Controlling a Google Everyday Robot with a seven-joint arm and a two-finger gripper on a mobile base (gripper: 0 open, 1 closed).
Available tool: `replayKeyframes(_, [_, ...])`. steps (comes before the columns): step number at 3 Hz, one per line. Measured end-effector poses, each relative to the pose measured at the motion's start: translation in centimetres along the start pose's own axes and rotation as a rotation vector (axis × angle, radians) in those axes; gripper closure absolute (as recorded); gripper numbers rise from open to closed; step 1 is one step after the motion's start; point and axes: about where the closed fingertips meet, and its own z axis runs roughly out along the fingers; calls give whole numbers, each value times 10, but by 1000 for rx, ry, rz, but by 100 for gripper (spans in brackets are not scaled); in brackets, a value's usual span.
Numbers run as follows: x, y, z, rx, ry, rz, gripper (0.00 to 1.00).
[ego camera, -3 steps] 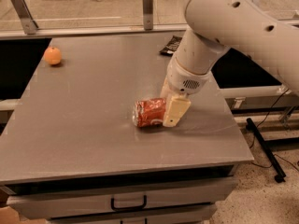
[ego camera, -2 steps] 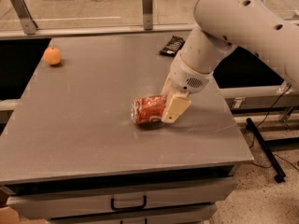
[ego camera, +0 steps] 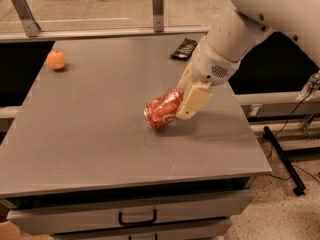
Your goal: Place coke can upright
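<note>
Camera view is showing the gripper (ego camera: 181,104) hanging low over the grey table (ego camera: 100,134), at the end of the white arm (ego camera: 235,39) that is reaching in from the upper right; its jaws are closing round the coke can (ego camera: 161,111), with the cream near finger (ego camera: 194,100) lying across the can's upper end and the other finger hiding behind it, so the clamp is looking firm, though only one side of it is showing.

The coke can is sitting in the gripper's grasp, sticking out down and to the left of the finger; it is leaning at a slant, neither flat nor upright, with its lower end at or just above the tabletop; whether that end is touching the surface is not showing clearly.

Well apart from the gripper, toward the far left corner, an orange (ego camera: 56,59) is resting; a dark snack packet (ego camera: 184,48) is lying near the far edge, just behind the arm; neither is crowding the work.

Judging the task: the grasp is looking done and the tilting is partly done; what is remaining is turning the can fully vertical, setting its base flat on the table, and letting go without tipping it.
</note>
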Motion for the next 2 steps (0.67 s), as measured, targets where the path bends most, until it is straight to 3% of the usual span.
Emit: replayKeyframes(2, [-13,-11,-32,9,-96,31,100])
